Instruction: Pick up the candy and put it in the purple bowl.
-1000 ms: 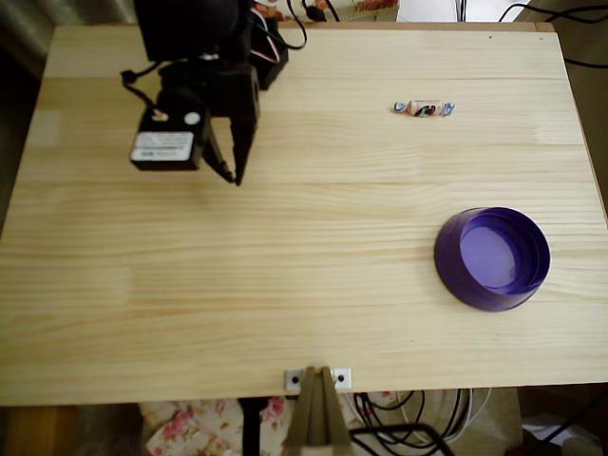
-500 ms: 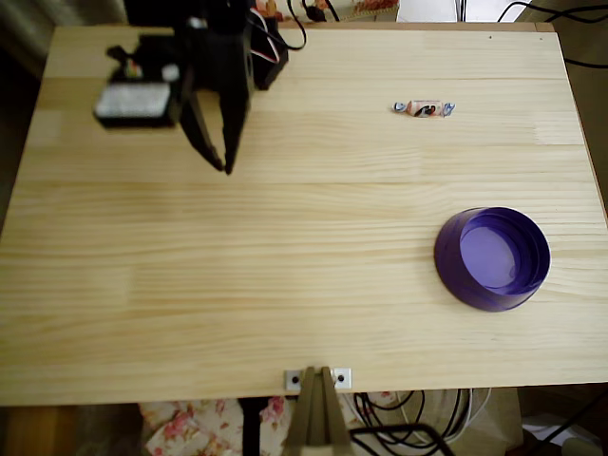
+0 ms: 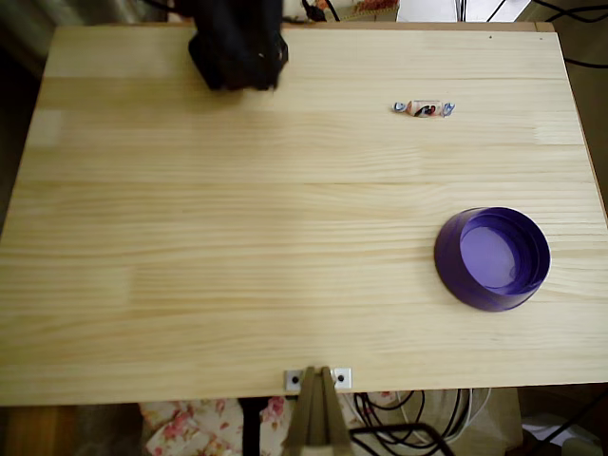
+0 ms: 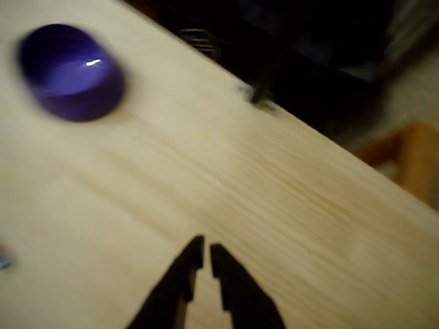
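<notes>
One candy lying flat on tabletop, upper right in overhead view, nothing near it. One bowl lower right, well apart from candy, nothing inside. Pincer nearly pressed together, just thin gap, holding nothing. Arm at top edge.

One camera hangs high up and looks straight down, so the whole tabletop fits in its picture. The other sits on the arm, low and close, looking over the gripper across the wood toward the far edge. Both see the purple bowl.
</notes>
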### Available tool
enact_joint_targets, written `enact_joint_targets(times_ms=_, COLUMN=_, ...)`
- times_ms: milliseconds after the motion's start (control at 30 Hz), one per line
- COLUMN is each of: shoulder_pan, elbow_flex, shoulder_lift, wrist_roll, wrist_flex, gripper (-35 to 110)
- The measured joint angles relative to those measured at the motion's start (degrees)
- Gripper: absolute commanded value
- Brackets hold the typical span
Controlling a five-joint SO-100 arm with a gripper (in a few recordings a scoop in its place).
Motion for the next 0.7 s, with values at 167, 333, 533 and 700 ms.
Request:
enact_joint_targets(times_ms=167, shoulder_pan=-14.9, elbow_flex=-10.5, shoulder_lift=-13.7, wrist_roll=1.6, wrist_flex=4.8, gripper=0)
enact_joint_targets(times_ms=333, shoulder_pan=-21.1, elbow_flex=-15.6, shoulder_lift=-29.4, wrist_roll=5.3, wrist_flex=4.8, gripper=0)
enact_joint_targets(times_ms=533, shoulder_pan=-34.8, elbow_flex=-26.9, shoulder_lift=-49.9, wrist_roll=5.7, wrist_flex=5.4, gripper=3)
enact_joint_targets(times_ms=700, shoulder_pan=-41.4, elbow_flex=-32.6, shoulder_lift=-63.0, wrist_roll=5.1, wrist_flex=4.0, gripper=8)
